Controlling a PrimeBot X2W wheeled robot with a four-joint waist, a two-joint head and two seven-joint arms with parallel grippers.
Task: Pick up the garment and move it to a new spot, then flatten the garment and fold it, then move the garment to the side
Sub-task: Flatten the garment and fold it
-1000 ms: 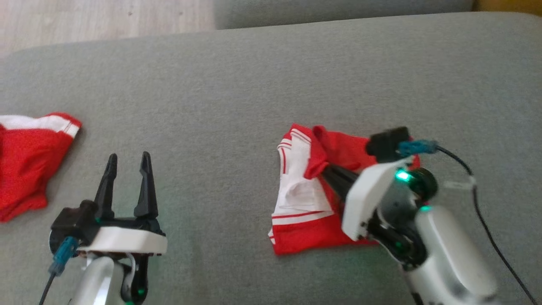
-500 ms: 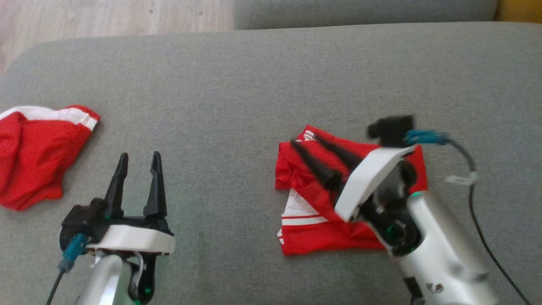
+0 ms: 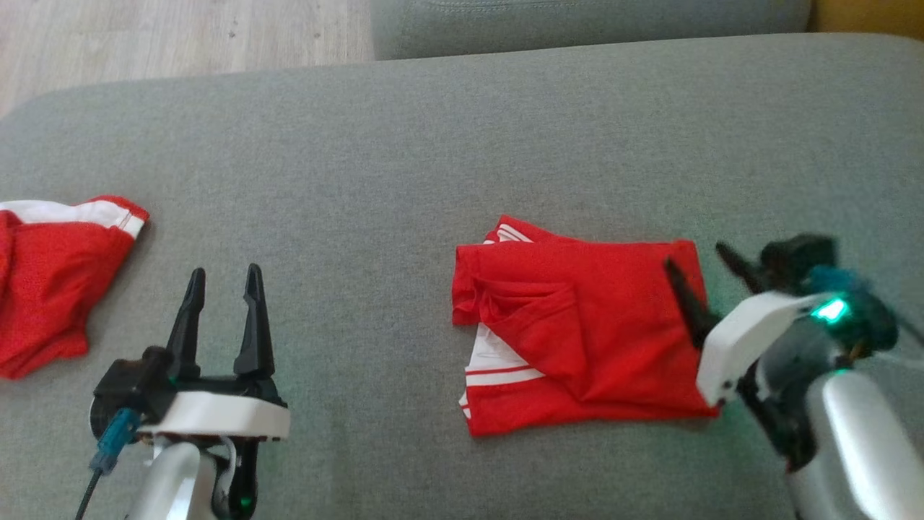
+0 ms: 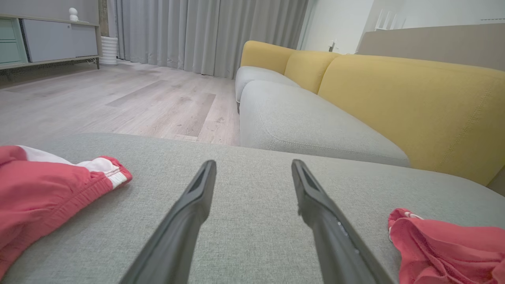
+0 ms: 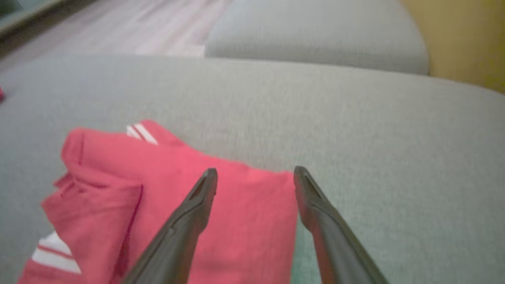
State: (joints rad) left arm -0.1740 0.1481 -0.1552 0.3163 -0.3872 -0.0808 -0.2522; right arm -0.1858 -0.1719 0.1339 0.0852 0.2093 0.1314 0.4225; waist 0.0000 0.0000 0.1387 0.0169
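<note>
Floorboards [image 4: 118, 102] of pale wood run back to long grey curtains [image 4: 205, 35] and a low cabinet [image 4: 51, 39] against the far wall. A sofa with yellow backrests [image 4: 414, 102] and a grey seat [image 4: 307, 126] stands just beyond the work surface, a broad grey fabric cushion [image 3: 361, 180] with a rounded far edge and a fine weave.

On that cushion, right of its middle, lies the garment [image 3: 599, 325]. It is red, folded into a rough rectangle and fairly flat, with white stripes showing at its left edge and its lower left corner. A second red garment [image 3: 43, 282] with a white band sits crumpled at the cushion's left side, well apart from the first.

The right gripper [image 3: 694, 254] is at the folded garment's right edge, its two fingers spread wide with nothing between them. In the right wrist view one finger lies over the red cloth and the other over bare grey fabric. The left gripper [image 3: 224, 271] hangs over bare cushion between the two garments, fingers likewise apart and empty.
</note>
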